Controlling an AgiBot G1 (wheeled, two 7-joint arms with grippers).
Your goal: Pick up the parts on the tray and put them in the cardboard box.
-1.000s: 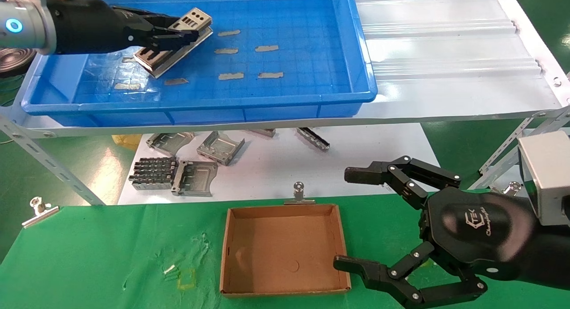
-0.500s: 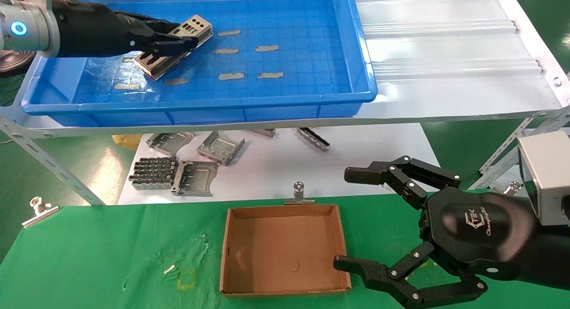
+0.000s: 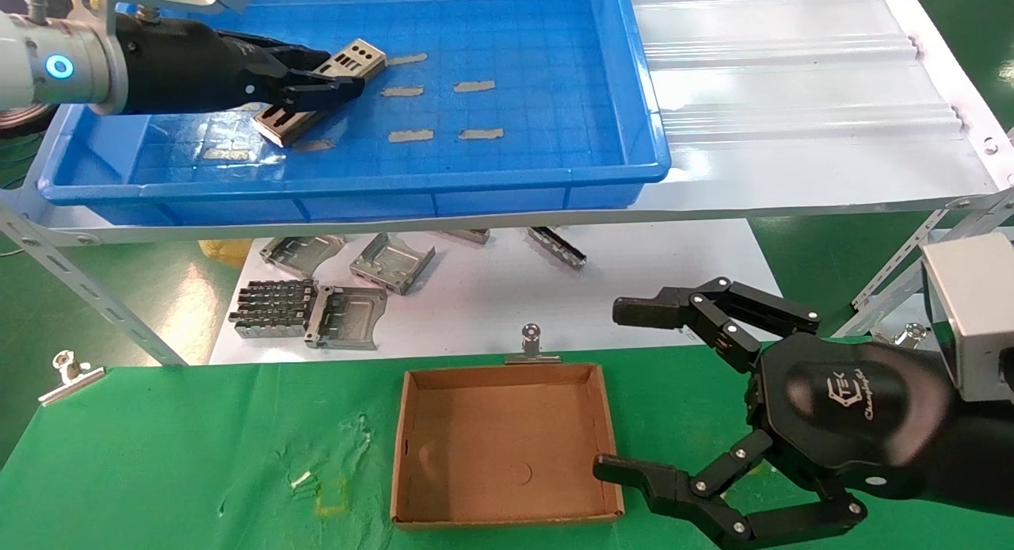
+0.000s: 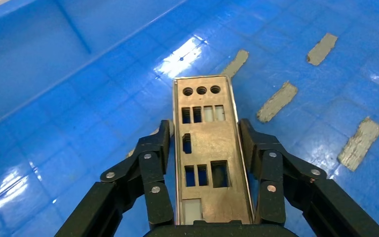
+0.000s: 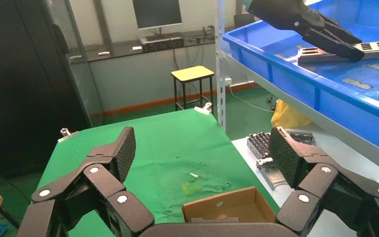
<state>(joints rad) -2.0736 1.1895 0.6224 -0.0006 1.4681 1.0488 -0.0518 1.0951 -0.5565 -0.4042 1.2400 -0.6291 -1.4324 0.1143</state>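
**Plate pinched, lowered**

The left gripper (image 4: 208, 148) pinches a punched plate (image 4: 207, 148) by its long edges, long axis running out from the wrist; it seems to rest on the tray (image 3: 475, 173) floor, lower than a second ago; the cardboard box (image 3: 507, 447) lies well below, beside the spread, parked right gripper (image 3: 626, 391).
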